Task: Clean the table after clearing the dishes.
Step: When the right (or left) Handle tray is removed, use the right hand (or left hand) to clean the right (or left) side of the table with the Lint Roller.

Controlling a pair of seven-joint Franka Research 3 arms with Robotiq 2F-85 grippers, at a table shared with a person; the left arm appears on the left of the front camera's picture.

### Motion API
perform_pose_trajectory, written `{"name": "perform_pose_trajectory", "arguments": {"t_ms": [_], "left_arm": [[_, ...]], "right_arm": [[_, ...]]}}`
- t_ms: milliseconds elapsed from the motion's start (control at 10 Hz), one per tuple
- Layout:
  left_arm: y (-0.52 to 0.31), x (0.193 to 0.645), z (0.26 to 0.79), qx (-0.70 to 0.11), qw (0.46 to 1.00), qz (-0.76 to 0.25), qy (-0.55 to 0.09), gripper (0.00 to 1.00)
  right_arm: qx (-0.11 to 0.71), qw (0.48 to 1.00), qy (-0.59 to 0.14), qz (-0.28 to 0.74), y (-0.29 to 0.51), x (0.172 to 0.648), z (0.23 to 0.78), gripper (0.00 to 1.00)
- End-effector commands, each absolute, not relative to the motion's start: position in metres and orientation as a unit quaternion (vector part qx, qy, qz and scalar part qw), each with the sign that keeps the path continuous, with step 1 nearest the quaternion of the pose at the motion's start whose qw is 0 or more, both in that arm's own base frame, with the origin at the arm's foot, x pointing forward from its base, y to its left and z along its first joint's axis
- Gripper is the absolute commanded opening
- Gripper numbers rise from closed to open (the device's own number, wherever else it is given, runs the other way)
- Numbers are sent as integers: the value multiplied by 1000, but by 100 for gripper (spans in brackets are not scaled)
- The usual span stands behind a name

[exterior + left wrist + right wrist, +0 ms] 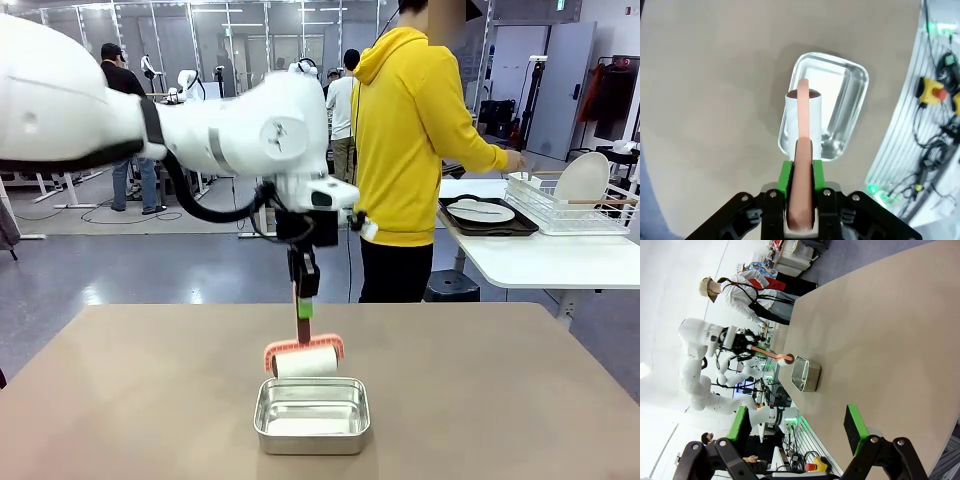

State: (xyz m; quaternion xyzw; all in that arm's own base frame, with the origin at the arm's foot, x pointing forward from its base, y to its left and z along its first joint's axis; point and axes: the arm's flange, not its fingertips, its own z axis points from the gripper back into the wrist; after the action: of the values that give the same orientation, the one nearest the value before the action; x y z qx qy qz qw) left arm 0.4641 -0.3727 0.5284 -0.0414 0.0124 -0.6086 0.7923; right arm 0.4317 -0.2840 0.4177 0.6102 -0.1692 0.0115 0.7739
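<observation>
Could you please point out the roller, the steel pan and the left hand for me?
roller (306, 362), front view, on its white roll.
steel pan (310, 443), front view, on its near wall.
left hand (801, 172), left wrist view, midway between its green fingertips.

Left gripper (801, 172): rises from the bottom edge, jaws clamped tight on the roller's handle.
Green pads (784, 176): pressed against both sides of the handle.
Roller (792, 120): a white cylinder seen end-on, hanging over the near part of the pan.
Handle (803, 120): salmon-pink, running straight out from the jaws and curving over the cylinder.
Steel pan (856, 92): rectangular with rounded corners and shiny inside, standing on the table near its edge.
Table (715, 100): plain tan top, bare around the pan.
Beyond the table edge: a yellow box (932, 92) with a red button, among dark cables (932, 150).
</observation>
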Motion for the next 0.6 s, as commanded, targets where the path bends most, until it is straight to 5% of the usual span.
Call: {"name": "perform_pose_trajectory", "arguments": {"t_ms": [0, 300, 500], "left_arm": [[-350, 443, 542, -51, 829, -556, -17, 0], [-359, 442, 553, -29, 794, -606, -29, 0], [-352, 448, 565, -41, 822, -568, -20, 0]], "right_arm": [[612, 772, -171, 7, -278, 428, 421, 95], [612, 772, -171, 7, -278, 428, 421, 95], [612, 772, -171, 7, -278, 428, 421, 95]]}}
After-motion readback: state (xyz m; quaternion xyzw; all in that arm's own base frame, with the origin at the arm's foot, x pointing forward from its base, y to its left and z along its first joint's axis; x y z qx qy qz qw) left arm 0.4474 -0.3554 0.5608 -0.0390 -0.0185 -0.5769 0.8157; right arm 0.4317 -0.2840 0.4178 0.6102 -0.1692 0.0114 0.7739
